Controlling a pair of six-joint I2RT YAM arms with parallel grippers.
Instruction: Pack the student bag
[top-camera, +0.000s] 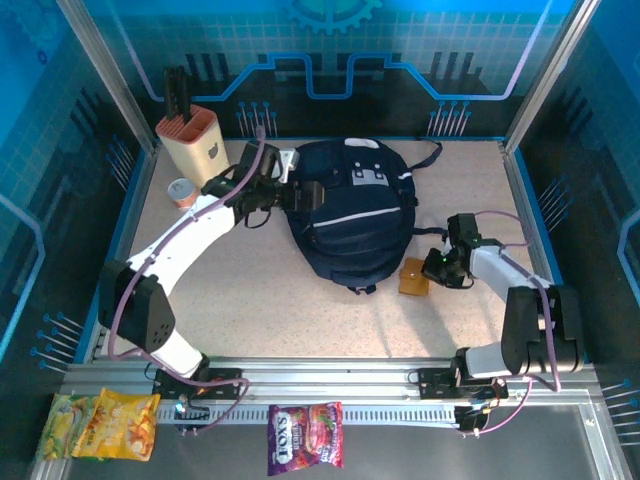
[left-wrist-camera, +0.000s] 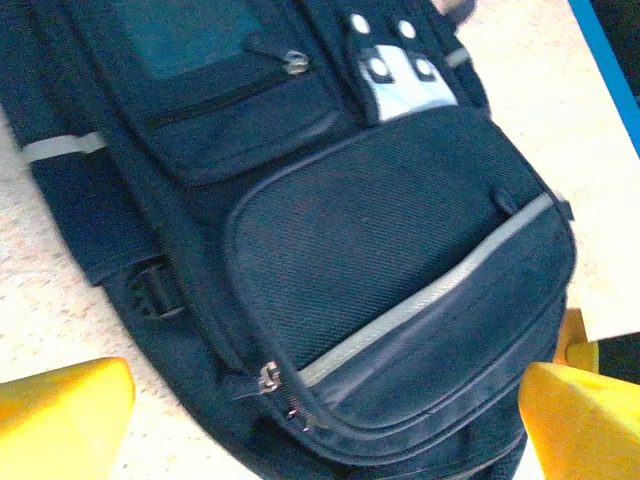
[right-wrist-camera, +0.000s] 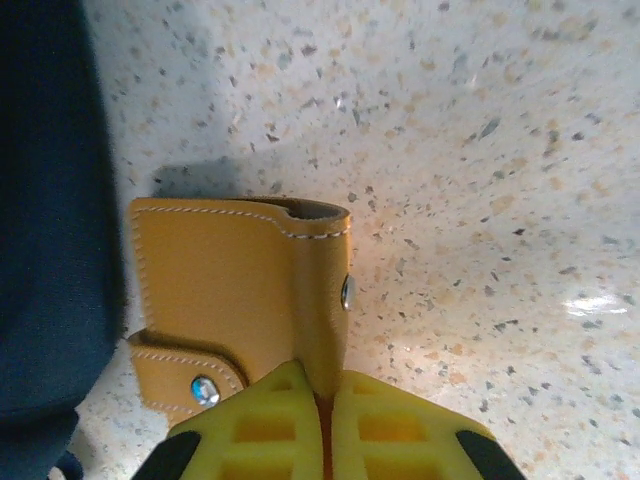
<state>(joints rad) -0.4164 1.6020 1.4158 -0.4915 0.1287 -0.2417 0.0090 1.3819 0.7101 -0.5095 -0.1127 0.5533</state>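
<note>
The student bag (top-camera: 345, 215), a dark navy backpack with a pale stripe, lies flat in the middle of the table. My left gripper (top-camera: 298, 195) hovers at the bag's left side, open, its yellow fingertips (left-wrist-camera: 60, 415) spread wide over the front pocket and its zipper pull (left-wrist-camera: 268, 378). A tan leather wallet (right-wrist-camera: 235, 290) with metal snaps lies on the table just right of the bag's (right-wrist-camera: 45, 230) lower edge. My right gripper (right-wrist-camera: 322, 400) is shut on one flap of that wallet (top-camera: 414, 277), the yellow fingers pinching its near edge.
A beige knife block (top-camera: 192, 140) stands at the back left with a small round tin (top-camera: 182, 192) in front of it. Snack packets (top-camera: 100, 425) and a purple packet (top-camera: 305, 435) lie beyond the near rail. Blue walls ring the table.
</note>
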